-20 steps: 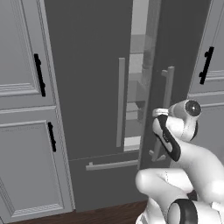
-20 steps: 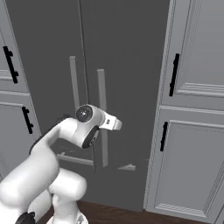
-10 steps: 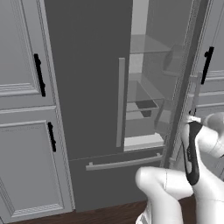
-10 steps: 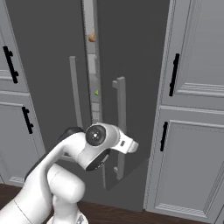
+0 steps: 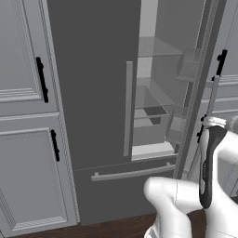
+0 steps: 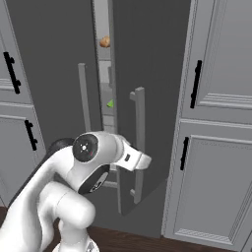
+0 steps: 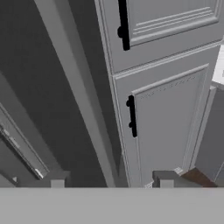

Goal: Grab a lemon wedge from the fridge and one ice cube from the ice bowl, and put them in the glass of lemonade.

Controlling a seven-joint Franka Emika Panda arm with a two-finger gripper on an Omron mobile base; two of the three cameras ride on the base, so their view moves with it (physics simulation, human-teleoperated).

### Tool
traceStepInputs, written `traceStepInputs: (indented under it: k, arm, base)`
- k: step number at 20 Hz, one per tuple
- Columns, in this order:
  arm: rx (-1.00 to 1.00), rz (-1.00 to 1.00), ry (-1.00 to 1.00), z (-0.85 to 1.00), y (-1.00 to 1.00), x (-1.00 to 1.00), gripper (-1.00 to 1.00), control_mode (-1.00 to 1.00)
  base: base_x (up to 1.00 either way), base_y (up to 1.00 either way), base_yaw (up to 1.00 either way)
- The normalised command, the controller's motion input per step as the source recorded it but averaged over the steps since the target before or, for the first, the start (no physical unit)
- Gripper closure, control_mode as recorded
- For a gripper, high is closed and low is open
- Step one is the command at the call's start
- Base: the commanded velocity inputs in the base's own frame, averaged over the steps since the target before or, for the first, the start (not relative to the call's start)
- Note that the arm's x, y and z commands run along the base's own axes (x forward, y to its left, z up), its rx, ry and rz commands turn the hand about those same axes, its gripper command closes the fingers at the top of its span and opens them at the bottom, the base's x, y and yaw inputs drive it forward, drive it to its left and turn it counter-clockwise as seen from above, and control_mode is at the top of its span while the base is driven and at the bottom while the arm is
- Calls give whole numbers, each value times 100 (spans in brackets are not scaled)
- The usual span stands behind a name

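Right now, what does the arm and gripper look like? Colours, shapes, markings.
Glossy white rounded arm links with dark joints. A round dark grey joint cap with a small white centre mark, a long black strip down one link. The gripper has two small dark grey square finger tips. No cables visible.

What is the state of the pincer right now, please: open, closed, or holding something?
Pincer: open, its two small dark tips stand wide apart with the long grey door handle between them, before the tall dark grey fridge door's edge.

2 base cams behind arm, both on fridge point(image 5: 93, 83); hand cam close-up.
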Motion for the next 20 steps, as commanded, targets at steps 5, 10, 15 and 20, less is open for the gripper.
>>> traceStepInputs:
  k: [5, 10, 15, 20]
  arm:
    - [-24, 4, 8, 93, 87, -24, -100, -100]
    - [-41, 11, 32, 75, 100, 33, -100, -100]
    - [-55, 1, 63, 9, 89, 98, -100, -100]
    - [-52, 0, 51, -58, 19, 100, -100, -100]
  base:
    - [0, 0, 0]
    - [0, 0, 0]
    - [0, 0, 0]
    - [0, 0, 0]
